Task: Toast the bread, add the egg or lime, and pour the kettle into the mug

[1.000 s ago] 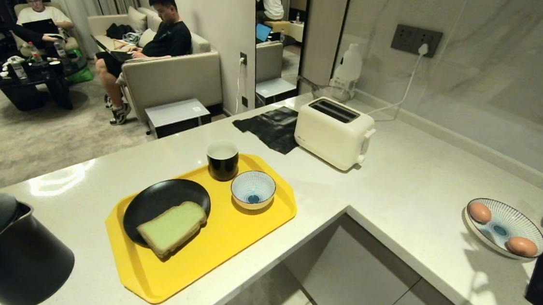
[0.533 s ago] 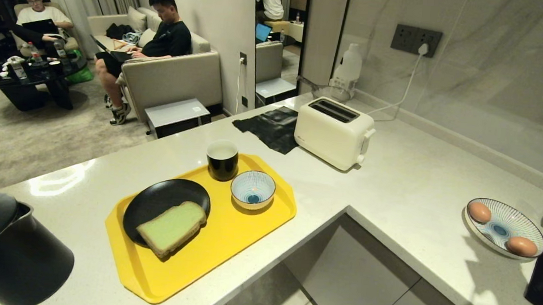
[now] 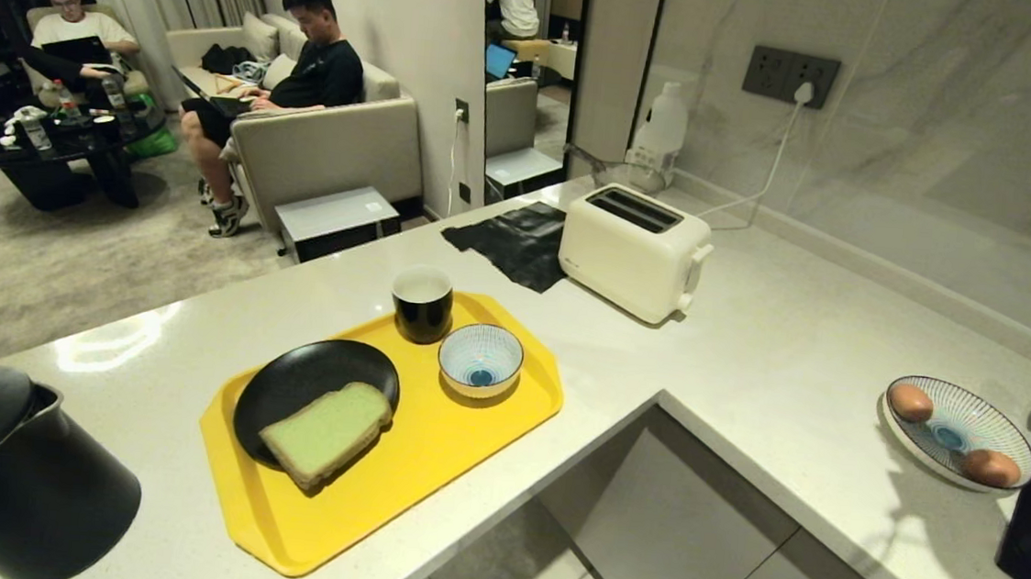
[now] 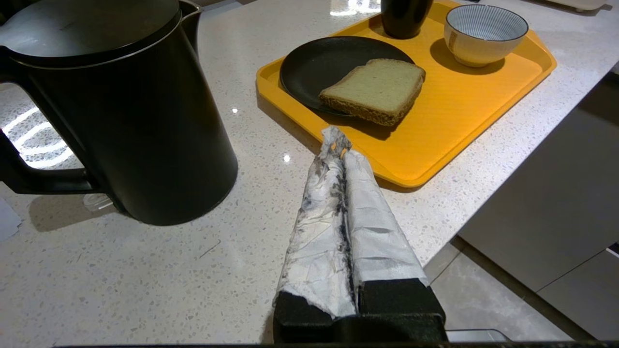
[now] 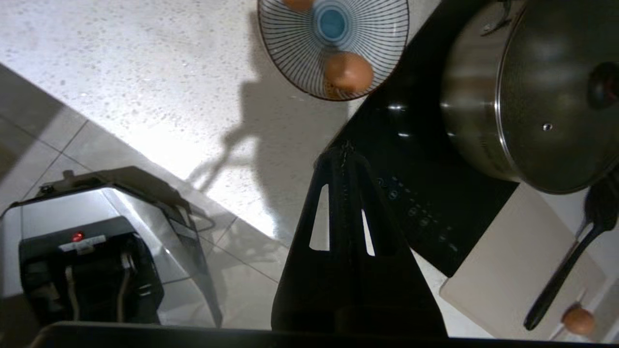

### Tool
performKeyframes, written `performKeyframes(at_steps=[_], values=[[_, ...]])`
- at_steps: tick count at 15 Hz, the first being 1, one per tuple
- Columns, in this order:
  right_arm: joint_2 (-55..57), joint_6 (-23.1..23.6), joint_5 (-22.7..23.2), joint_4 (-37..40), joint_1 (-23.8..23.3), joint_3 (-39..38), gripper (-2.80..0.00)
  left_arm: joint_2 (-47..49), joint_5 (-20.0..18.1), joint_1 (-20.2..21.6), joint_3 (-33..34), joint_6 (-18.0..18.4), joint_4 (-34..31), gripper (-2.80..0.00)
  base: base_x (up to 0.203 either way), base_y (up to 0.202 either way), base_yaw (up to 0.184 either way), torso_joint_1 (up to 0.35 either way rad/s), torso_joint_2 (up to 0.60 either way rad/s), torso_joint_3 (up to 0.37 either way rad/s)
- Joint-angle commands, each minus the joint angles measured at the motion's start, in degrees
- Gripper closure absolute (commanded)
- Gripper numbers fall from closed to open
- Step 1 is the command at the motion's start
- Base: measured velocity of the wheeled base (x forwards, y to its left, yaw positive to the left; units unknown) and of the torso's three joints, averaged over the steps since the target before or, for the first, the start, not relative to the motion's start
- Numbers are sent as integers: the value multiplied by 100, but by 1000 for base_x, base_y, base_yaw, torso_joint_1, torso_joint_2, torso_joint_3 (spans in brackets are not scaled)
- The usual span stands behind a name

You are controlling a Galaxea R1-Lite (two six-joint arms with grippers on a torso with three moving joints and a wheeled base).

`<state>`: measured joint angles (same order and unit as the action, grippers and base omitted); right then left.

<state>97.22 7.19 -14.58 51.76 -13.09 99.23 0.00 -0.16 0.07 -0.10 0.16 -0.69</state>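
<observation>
Speckled white stone forms the L-shaped desk [image 3: 750, 345], carrying a yellow tray [image 3: 428, 467] by its inner corner edge and the kettle [image 3: 4, 470] at the near left end. A cream toaster [image 3: 633, 253] stands toward the back edge, its slots empty. On the tray, the bread [image 3: 327, 431] lies on a black plate [image 3: 306, 383], the mug [image 3: 422, 303] and a striped bowl [image 3: 481, 359] behind it. Two eggs sit in a patterned dish [image 3: 955, 435] near the right end; the nearer egg [image 5: 348, 71] shows in the right wrist view. The left gripper [image 4: 336, 145] rests pressed together, empty, just off the tray's front edge. The right gripper [image 5: 344, 151] hangs above the cooktop, jaws together, empty.

Toasting likely comes first: spread the jaws early, pinch the slice by its crust, and drop it upright into a slot.

Compared with a second ago, the right gripper sits lower; nothing on the desk has shifted.
</observation>
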Motion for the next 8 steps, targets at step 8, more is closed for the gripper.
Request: performKeyframes(at_steps=[8], values=[[752, 1316, 1782, 12, -977, 80, -280, -18, -2, 1, 1, 2, -2, 0, 0, 0, 0, 0, 0, 0]])
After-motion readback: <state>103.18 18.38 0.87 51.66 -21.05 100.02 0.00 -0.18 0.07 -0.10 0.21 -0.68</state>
